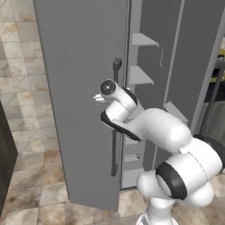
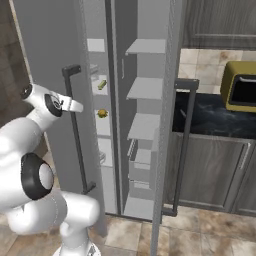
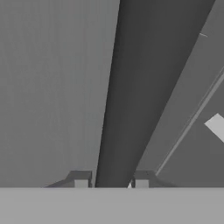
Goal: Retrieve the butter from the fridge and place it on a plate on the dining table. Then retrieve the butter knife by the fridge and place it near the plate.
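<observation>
Fridge door handle sits between the fingers, arm bent low

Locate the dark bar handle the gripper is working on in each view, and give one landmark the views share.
Left base view: the bar handle runs vertically at centre, partly behind the arm, on the open door.
Right base view: left of centre, vertical, beside the gripper.
Hand view: a wide dark band up the middle, between the fingertips.
Shared landmark: the pale fridge shelves.

Gripper fingertips straddle the fridge door's dark bar handle.
</observation>
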